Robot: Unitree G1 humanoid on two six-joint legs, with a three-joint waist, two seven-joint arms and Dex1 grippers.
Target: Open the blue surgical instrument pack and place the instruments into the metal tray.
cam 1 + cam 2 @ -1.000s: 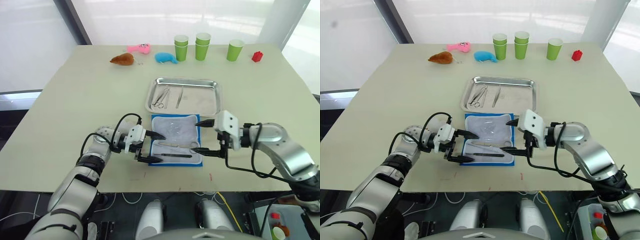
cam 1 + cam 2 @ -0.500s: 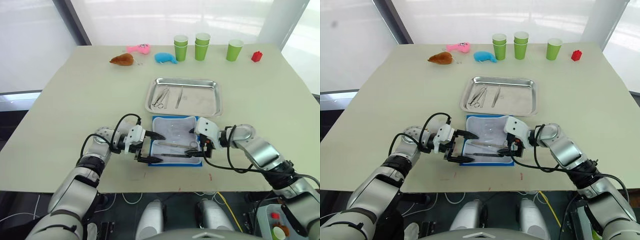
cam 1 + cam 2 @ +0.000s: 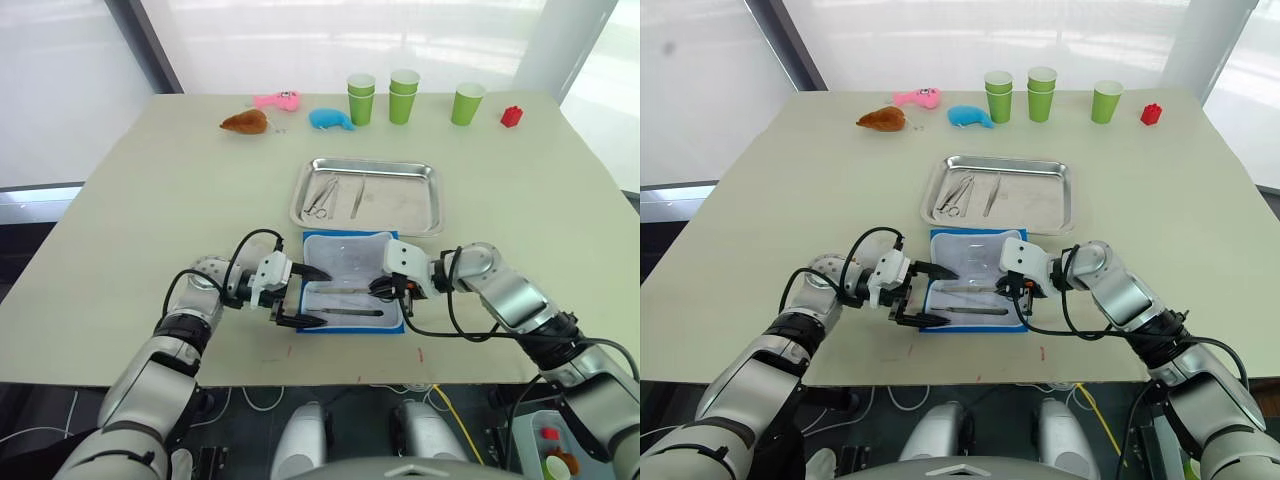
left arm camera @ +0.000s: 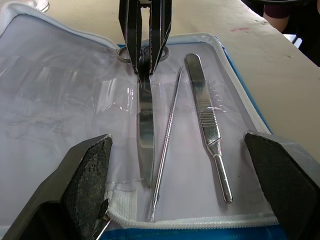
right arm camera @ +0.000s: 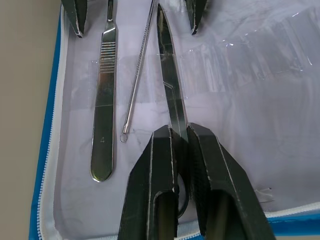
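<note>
Beige table point(image 3: 150, 190): blue surgical instrument pack point(image 3: 352, 281) unzipped flat below metal tray point(image 3: 368, 193). Right end effector point(image 5: 180, 142) clamped on scissors point(image 4: 144, 145) for lifting; left end effector point(image 3: 308, 296) spread wide, steadying.

A robot test lab, by the look of it: a plain beige worktop point(image 3: 150, 200) set before frosted window panels point(image 3: 340, 40), laid out with unrelated props: green paper cups point(image 3: 404, 93), plush toys point(image 3: 330, 117), a red block point(image 3: 512, 115), and a steel tray point(image 3: 425, 205).
</note>
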